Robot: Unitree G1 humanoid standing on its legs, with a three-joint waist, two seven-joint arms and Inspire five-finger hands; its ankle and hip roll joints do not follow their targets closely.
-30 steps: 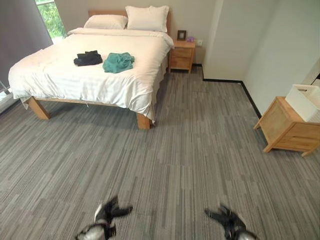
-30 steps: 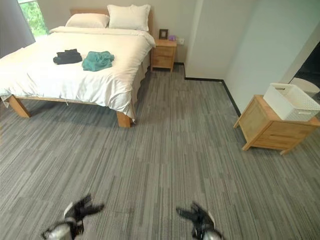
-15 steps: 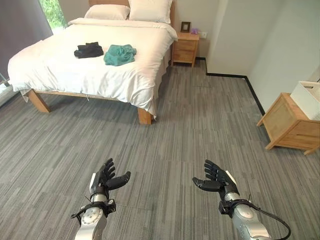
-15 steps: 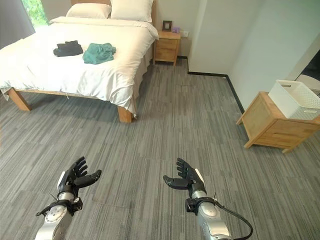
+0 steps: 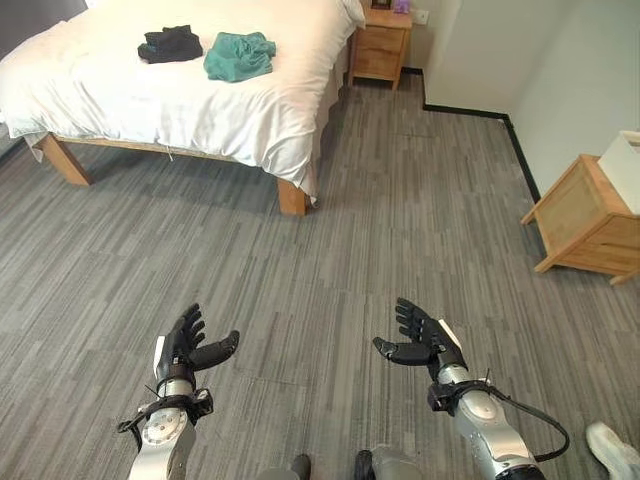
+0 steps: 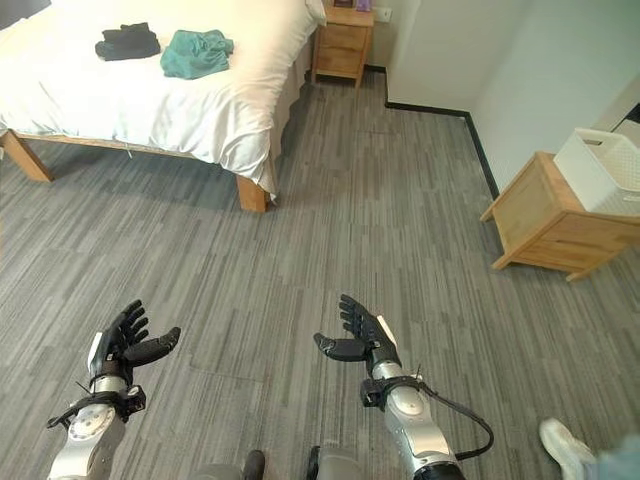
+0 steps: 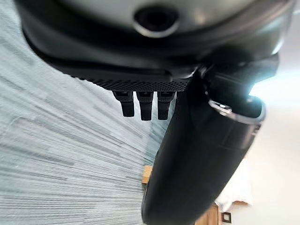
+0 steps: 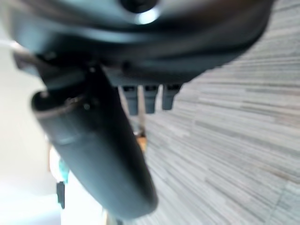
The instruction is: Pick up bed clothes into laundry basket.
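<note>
1. The bed [image 5: 150, 100], covered in white bedding, serves as the landmark; it stands on wooden legs on the grey striped carpet [image 5: 330, 260] at the far left of the room.
2. Two pieces of clothing lie on top of the bed, near its foot-side half: a black garment [image 5: 170, 44] and, just beside it toward the nightstand side, a crumpled teal garment [image 5: 238, 55]. They lie close together; whether they touch cannot be told.
3. A wooden nightstand [image 5: 383, 47] stands beside the bed's head end, against the far wall.
4. Well apart from the bed, across the open carpet, a low wooden cabinet [image 6: 555, 228] stands by the right wall, and a white laundry basket [image 6: 605, 170] sits on top of it.
5. The left hand [image 5: 186, 350] hovers over the carpet, well short of the bed's foot, fingers straight and spread, thumb standing out to the side, holding nothing.
6. The right hand [image 5: 420, 341] hovers at about the same distance from the bed, fingers likewise extended and apart, thumb pointing toward the left hand, empty.
7. A person's white shoe [image 5: 612, 447] shows on the carpet, far from the bed, to the right of the right arm.
</note>
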